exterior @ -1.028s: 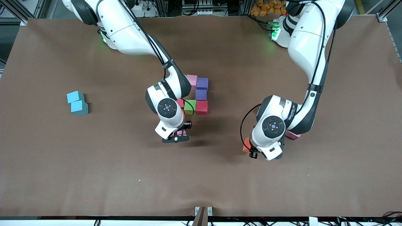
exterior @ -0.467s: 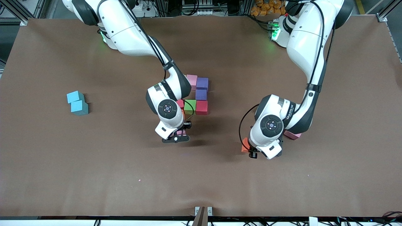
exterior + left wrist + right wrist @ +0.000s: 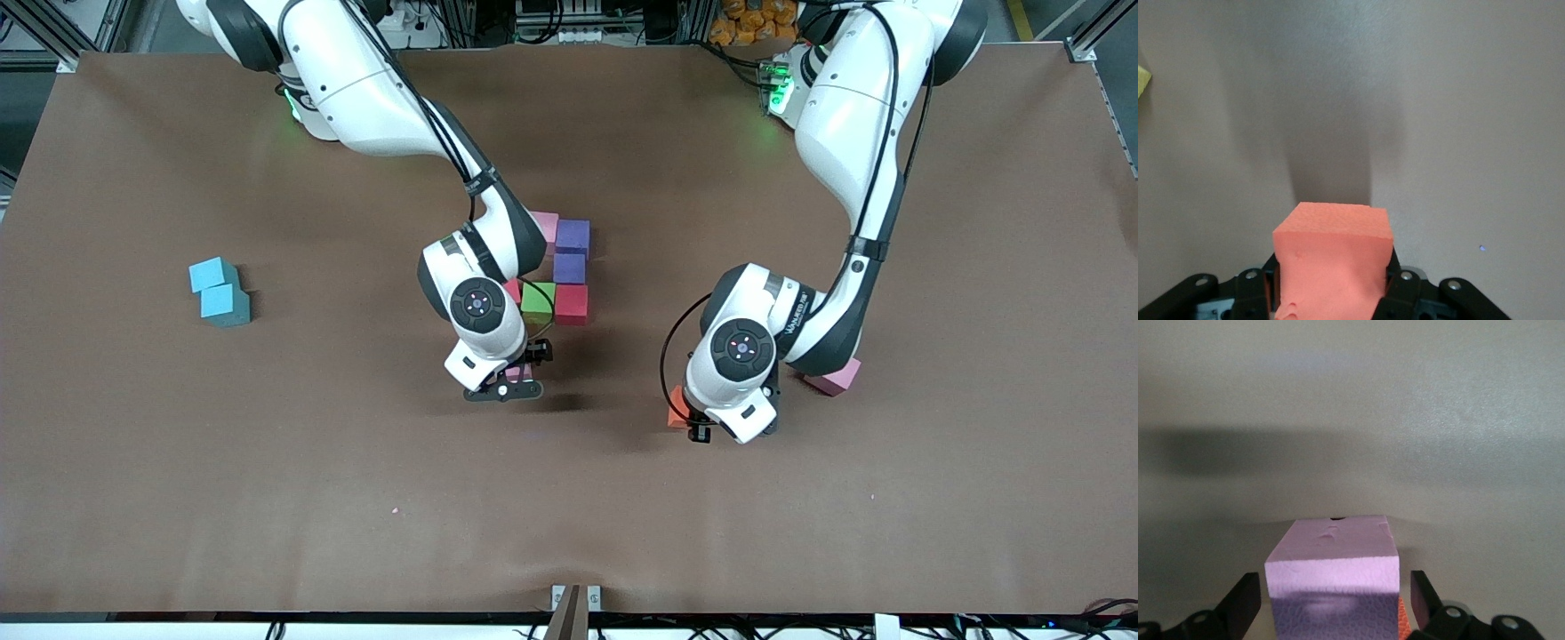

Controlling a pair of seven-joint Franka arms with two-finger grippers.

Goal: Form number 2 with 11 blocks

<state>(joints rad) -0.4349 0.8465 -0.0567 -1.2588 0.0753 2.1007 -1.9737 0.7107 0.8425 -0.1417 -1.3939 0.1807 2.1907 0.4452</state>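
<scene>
Part of the number 2 lies mid-table: a pink block (image 3: 543, 225), two purple blocks (image 3: 573, 236) (image 3: 569, 267), a red block (image 3: 571, 303), a green block (image 3: 537, 302) and another red block (image 3: 511, 291) half hidden under the right arm. My right gripper (image 3: 508, 380) (image 3: 1335, 600) is open, its fingers (image 3: 1245, 600) standing clear on both sides of a pink-lilac block (image 3: 1331, 577) (image 3: 516, 372) nearer to the camera than the green one. An orange block's edge (image 3: 1402, 620) shows beside it. My left gripper (image 3: 689, 420) (image 3: 1335, 287) is shut on an orange block (image 3: 1335, 260) (image 3: 677, 411) over bare table.
A loose pink block (image 3: 836, 378) lies by the left arm's wrist. Two cyan cubes (image 3: 213, 274) (image 3: 225, 304) sit toward the right arm's end. A yellow block's corner (image 3: 1141, 80) shows in the left wrist view.
My left gripper has carried the orange block toward the right arm's end, closer to the blocks mid-table. The right gripper has shifted only slightly over the pink-lilac block.
</scene>
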